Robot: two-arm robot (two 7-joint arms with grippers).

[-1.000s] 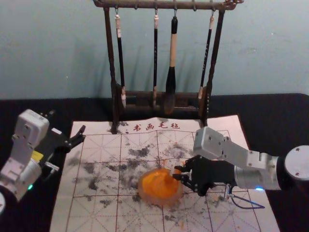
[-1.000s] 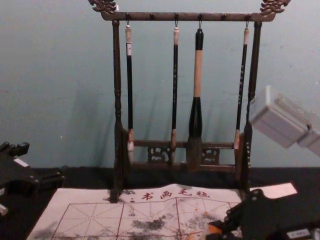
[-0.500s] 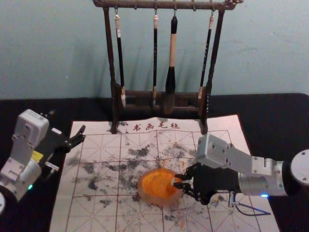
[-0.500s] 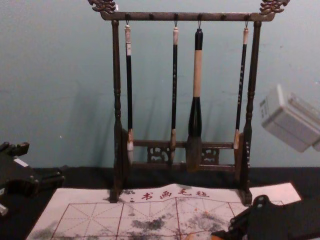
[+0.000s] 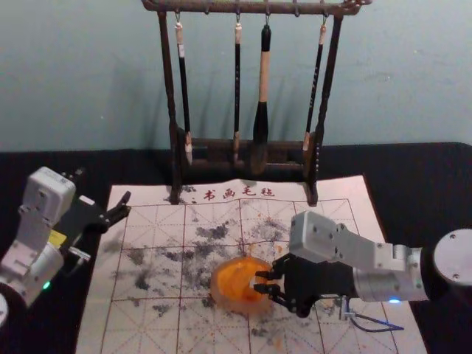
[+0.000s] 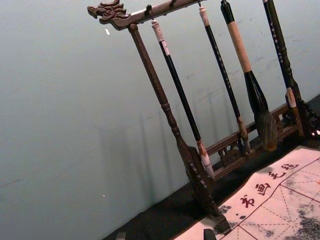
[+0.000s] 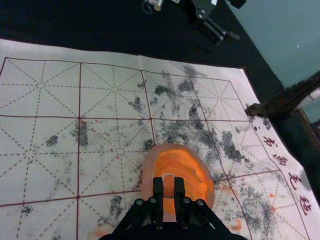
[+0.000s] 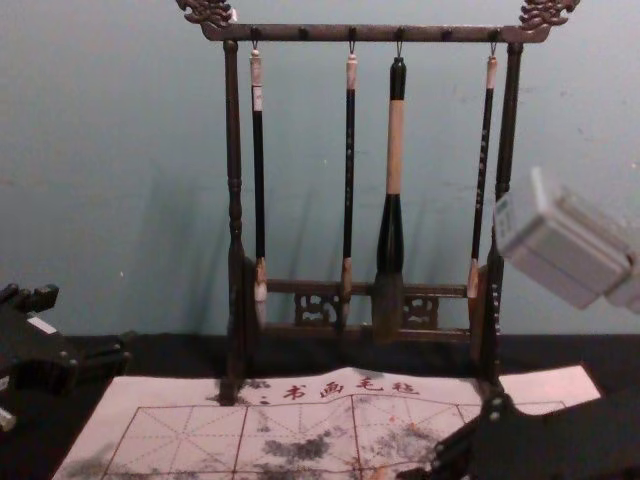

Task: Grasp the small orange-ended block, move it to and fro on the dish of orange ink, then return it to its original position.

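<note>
Clearly, the right tool (image 5: 258,282) pinches the block (image 7: 168,186) between its fingers, above the dish (image 5: 214,285) of orange ink (image 5: 234,274); whether block and ink touch, I cannot tell. The dish sits on the mat (image 5: 151,221). Behind stands the rack (image 5: 168,81) of hanging brushes (image 5: 263,70). The left tool (image 5: 103,189) hangs idle, spread, at the mat's far left corner.

We see a whitish mat (image 5: 96,324) with a red grid, dashed lines, grey-black smudges (image 5: 214,232) and red writing (image 5: 240,193) along its far edge; orange ink (image 7: 182,162) in a pinkish dish (image 7: 148,175); an orange block (image 7: 168,186); a pale blue-green wall (image 5: 81,81).
</note>
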